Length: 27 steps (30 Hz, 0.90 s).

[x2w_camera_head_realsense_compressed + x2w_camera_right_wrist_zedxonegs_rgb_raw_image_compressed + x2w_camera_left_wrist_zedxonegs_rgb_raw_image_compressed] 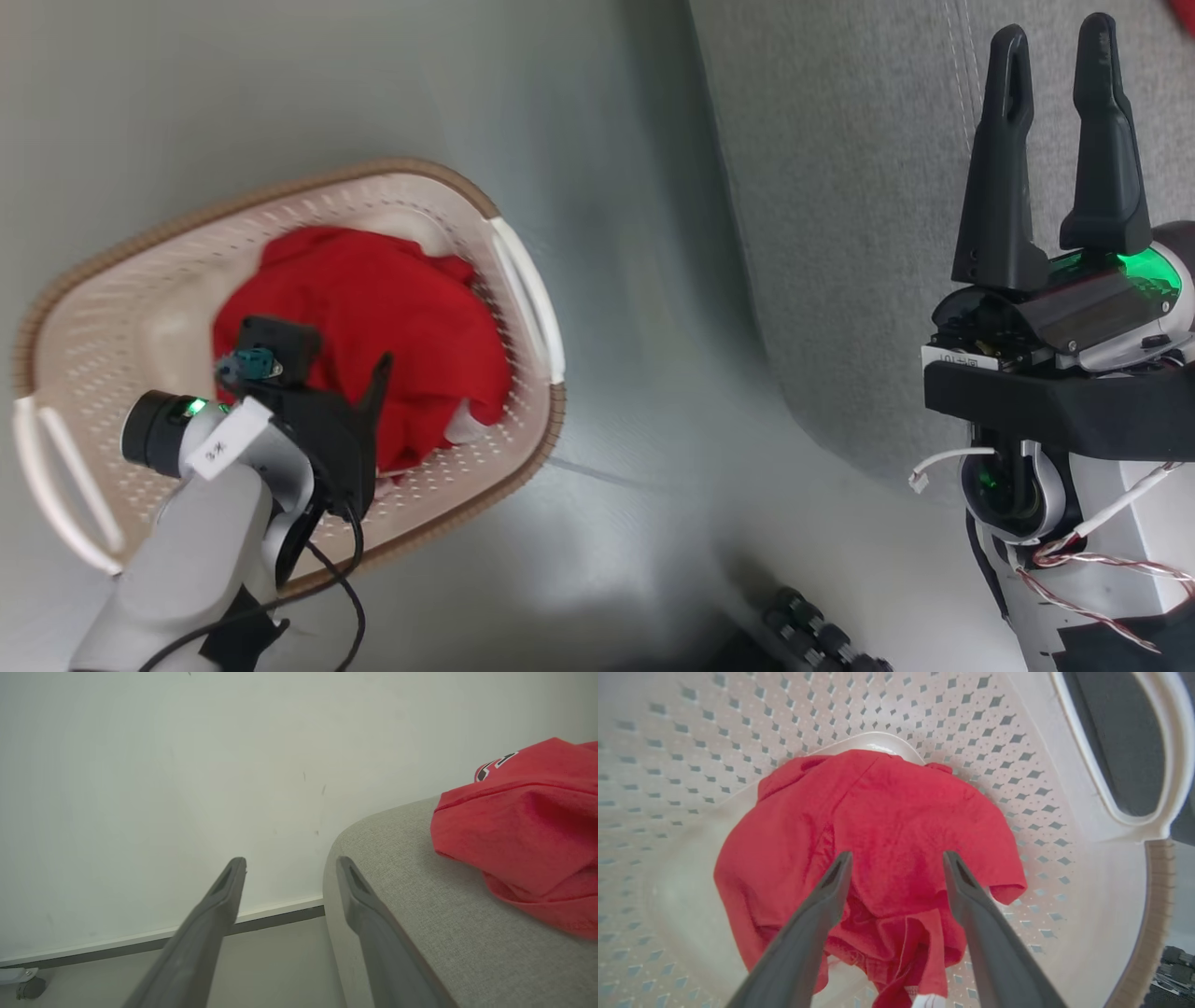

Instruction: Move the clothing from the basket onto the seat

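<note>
Clothing [364,327] lies in a red heap in the basket [103,345] at the left. The left gripper [897,858] hangs close over it, jaws spread wide and holding nothing. At the right, the right gripper [1053,42] stands over the seat [840,233], jaws likewise wide and empty. I judge the task partly done. The right wrist view shows a logo shirt [523,835] already lying on the seat, which the head view barely catches at its far right corner. The basket heap is left to move.

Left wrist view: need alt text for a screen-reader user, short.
The open left tool points down at a crumpled red shirt lying in the cream perforated basket. A white side handle shows at upper right.
</note>
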### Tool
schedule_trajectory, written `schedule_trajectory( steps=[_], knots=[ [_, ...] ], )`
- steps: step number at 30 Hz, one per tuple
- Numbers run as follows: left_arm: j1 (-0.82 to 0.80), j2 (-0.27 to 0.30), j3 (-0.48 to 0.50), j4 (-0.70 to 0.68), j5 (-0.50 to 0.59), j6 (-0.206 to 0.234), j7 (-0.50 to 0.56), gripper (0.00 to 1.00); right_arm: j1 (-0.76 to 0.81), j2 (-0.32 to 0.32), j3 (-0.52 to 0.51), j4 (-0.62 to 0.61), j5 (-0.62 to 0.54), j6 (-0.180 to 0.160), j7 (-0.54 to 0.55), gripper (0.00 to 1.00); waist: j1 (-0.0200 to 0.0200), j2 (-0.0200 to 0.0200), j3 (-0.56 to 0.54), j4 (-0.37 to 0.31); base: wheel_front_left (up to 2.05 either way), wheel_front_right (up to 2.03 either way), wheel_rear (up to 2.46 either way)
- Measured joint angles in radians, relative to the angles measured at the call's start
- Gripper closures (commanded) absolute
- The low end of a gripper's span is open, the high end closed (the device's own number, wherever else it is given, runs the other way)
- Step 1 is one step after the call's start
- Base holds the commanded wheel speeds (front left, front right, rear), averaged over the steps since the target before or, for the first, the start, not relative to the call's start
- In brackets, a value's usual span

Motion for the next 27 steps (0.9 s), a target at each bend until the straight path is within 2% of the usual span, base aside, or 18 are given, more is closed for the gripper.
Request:
schedule_trajectory(
  steps=[6, 17, 27],
  knots=[
    [-0.035, -0.007, 0.006, 0.070, -0.009, -0.001, 0.035, 0.00, -0.016, 0.012, 0.000, -0.003, -0.016, 0.007, 0.000, 0.00, 0.0000, -0.0001, 0.047, -0.036, 0.00, 0.00, 0.00],
    [-0.096, -0.006, -0.018, 0.200, -0.034, -0.017, 0.162, 0.00, -0.036, 0.037, 0.015, -0.009, -0.035, 0.024, 0.000, 0.00, -0.0001, -0.0001, 0.115, -0.077, 0.00, 0.00, 0.00],
    [-0.129, -0.008, -0.042, 0.256, -0.032, -0.018, 0.193, 0.00, -0.036, 0.042, 0.013, -0.007, -0.043, 0.031, 0.000, 0.00, -0.0001, -0.0002, 0.134, -0.088, 0.00, 0.00, 0.00]
  ],
)
